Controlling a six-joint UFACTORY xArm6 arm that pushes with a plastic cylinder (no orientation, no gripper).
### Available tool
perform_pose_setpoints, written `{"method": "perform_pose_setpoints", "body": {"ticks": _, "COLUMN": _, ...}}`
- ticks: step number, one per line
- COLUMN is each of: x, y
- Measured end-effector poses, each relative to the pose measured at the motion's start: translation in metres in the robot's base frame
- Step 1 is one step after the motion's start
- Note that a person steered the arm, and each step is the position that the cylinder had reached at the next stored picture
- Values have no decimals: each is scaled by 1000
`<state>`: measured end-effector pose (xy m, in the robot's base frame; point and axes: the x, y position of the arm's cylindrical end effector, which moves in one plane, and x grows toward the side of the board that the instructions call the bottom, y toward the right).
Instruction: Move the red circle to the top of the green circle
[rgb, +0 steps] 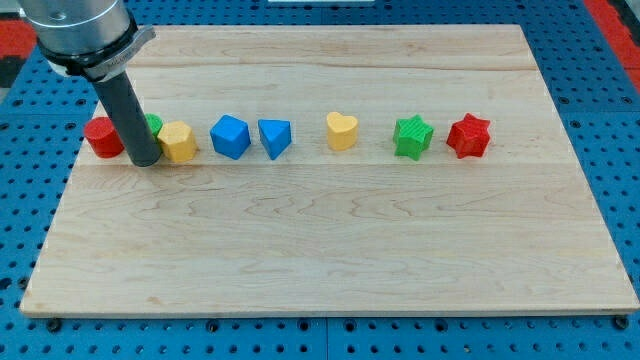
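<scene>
The red circle (102, 136) lies at the view's left on the wooden board (330, 250). The green circle (153, 125) is mostly hidden behind my rod, just right of it; only a small green edge shows. My tip (144, 161) rests on the board between the red circle and a yellow block (179, 141), slightly below both. The rod stands close against the red circle's right side and the yellow block's left side.
To the right, in one row: a blue cube-like block (230, 136), a blue triangular block (274, 137), a yellow heart (341, 130), a green star (412, 137) and a red star (469, 136). A blue pegboard surrounds the board.
</scene>
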<state>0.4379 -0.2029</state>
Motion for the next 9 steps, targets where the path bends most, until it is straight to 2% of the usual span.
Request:
{"method": "perform_pose_setpoints", "body": {"ticks": 2, "x": 0, "y": 4}}
{"method": "perform_pose_setpoints", "body": {"ticks": 3, "x": 31, "y": 13}}
{"method": "perform_pose_setpoints", "body": {"ticks": 4, "x": 73, "y": -20}}
{"method": "perform_pose_setpoints", "body": {"ticks": 5, "x": 65, "y": -90}}
{"method": "perform_pose_setpoints", "body": {"ticks": 9, "x": 60, "y": -102}}
